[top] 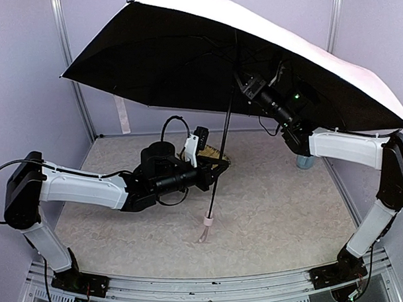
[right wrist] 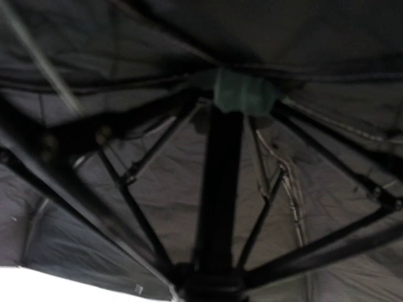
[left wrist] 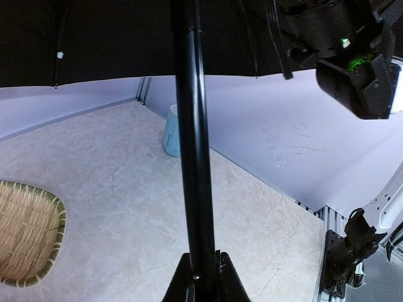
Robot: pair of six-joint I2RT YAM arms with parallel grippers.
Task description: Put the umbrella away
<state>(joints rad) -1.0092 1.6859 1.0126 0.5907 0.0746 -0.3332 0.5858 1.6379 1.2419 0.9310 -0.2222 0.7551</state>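
Left claw (left wrist: 203, 277) clamping umbrella (top: 185, 52), stretched out sideways

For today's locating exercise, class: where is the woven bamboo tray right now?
The woven bamboo tray lies at the far middle of the table in the top view, just behind the left arm's jaws and the umbrella shaft they grip.

Robotics lab test cell. Two white-and-black robot arms, the left arm (top: 83, 188) and the right arm (top: 347, 149), are bolted to an aluminium rail (top: 206, 283) along the near edge of a pale speckled table (top: 276, 214). Plain lavender panel walls (top: 27, 97), held in slim metal posts (top: 77, 96), box in the left, far and right sides. Household props share the bench: an open umbrella (top: 172, 59), a woven tray (left wrist: 28, 233) and a pale blue cup (left wrist: 171, 135) at the far right.
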